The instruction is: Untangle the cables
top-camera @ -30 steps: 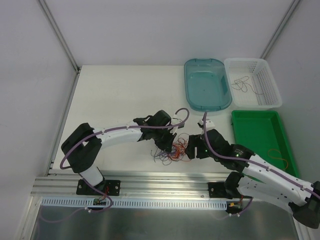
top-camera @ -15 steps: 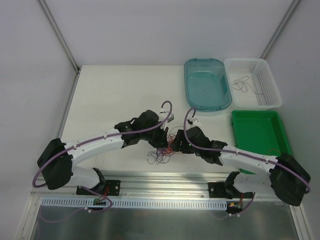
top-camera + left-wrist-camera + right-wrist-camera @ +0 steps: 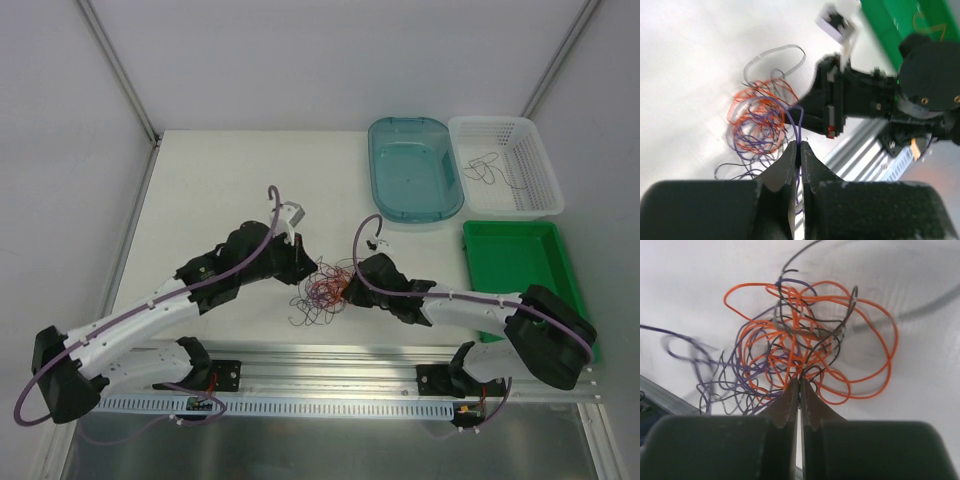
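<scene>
1. Nearest: alu rail (image 3: 330, 352) along table (image 3: 220, 190) front edge; both arm bases bolted there.
2. Both arms reach inward, right one low over the table, left one raised higher, and meet at the middle w/ wrists close together.
3. Left fingers (image 3: 312, 272) (image 3: 798, 149): pressed fully together, no gap; purple-blue strands run straight into the tips, so pinched on the cables (image 3: 322, 293) at the bundle's left side.
4. Right fingers (image 3: 345, 290) (image 3: 799, 383): also closed tight; orange + black strands converge at the tips, gripped at the bundle's right side.
5. Cables (image 3: 760, 125) (image 3: 800, 340): one knotted clump of orange, black and purple-blue loops, lying on the table btwn the two sets of fingers, just beyond the rail; loose purple loops trail out toward the left and the near edge; wrist views partly motion-blurred.
6. Further, right side: green tray (image 3: 515, 255), partly behind the right arm; orange strand (image 3: 927, 22) lies in it.
7. Far right: teal tub (image 3: 412, 170), then white basket (image 3: 505, 130) touching its right side; dark strands (image 3: 490, 168) lie in the basket.
</scene>
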`<act>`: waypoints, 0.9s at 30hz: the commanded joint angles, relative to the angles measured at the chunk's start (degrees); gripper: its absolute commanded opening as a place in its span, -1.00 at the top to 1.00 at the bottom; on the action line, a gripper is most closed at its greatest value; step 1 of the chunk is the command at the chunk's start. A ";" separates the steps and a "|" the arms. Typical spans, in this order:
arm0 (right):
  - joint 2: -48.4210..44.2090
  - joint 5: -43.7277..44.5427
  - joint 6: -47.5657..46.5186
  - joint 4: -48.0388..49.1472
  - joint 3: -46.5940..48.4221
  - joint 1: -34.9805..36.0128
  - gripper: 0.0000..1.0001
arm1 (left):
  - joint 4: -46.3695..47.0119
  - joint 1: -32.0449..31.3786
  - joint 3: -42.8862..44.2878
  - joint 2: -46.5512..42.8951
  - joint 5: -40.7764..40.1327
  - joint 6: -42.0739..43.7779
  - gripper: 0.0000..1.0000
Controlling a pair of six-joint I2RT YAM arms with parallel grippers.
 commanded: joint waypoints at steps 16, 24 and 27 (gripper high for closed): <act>-33.03 21.32 -7.73 -40.30 5.35 -9.44 0.99 | -28.64 27.07 15.41 -15.39 -34.90 7.09 1.00; -34.29 11.67 -18.63 -49.19 21.15 -9.97 0.99 | -30.23 31.38 15.25 -12.93 -36.61 9.21 1.00; -34.97 13.23 -20.57 -50.34 22.67 -9.96 0.99 | -30.41 32.87 13.32 -11.70 -41.18 11.23 1.00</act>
